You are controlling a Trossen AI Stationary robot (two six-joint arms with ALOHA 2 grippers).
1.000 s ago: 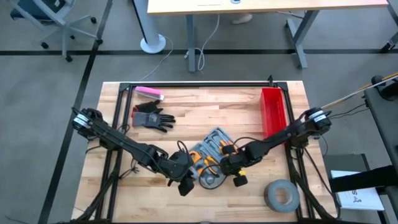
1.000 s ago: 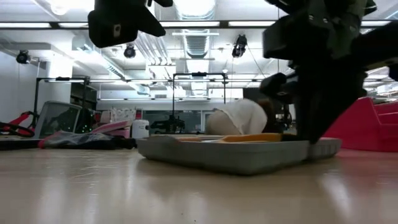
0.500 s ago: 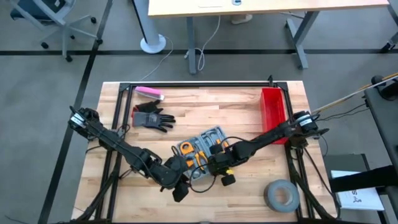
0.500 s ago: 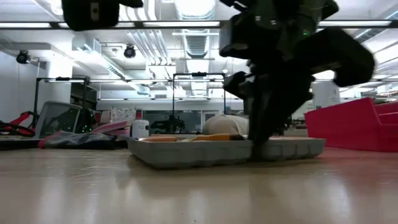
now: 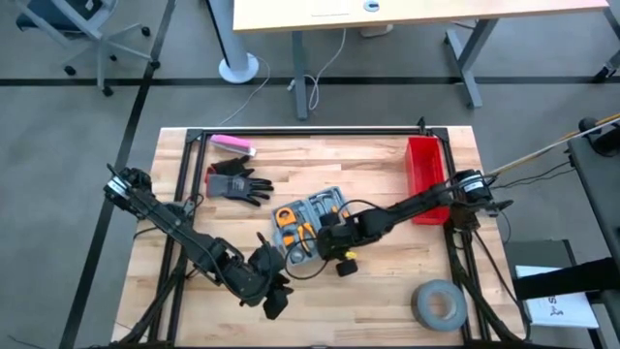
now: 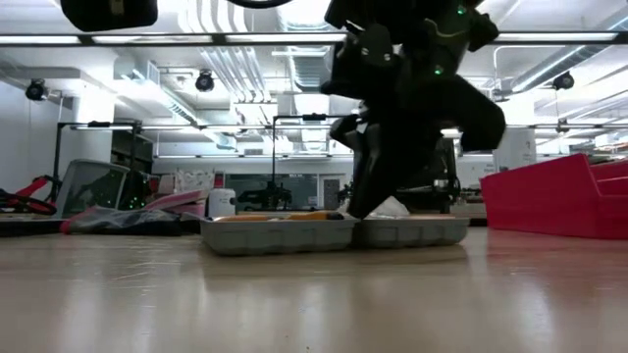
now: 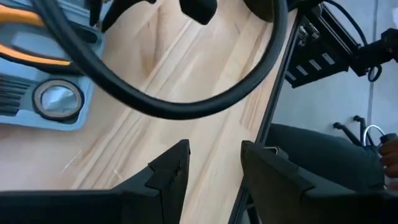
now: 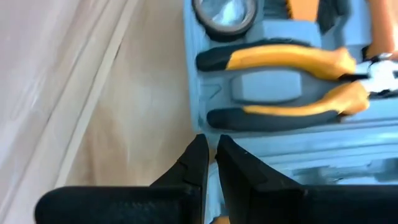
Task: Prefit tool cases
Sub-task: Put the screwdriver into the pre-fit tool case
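We see the case [image 5: 308,229] slid up-table over the last sec, now mid-table, open. R gripper [image 5: 334,254], fingers together, presses its near edge. L gripper [image 5: 272,301], fingers apart, empty, hangs nearer front edge. Repositioning still under way; tools seated.

No text, label, brand, number or sign can be read in any view. A white sheet [image 5: 560,310] on the floor at about 4 o'clock of the surface [image 5: 387,281] carries dark print, too small to make out. The case [image 5: 308,225] and the tools in it show no legible marking.
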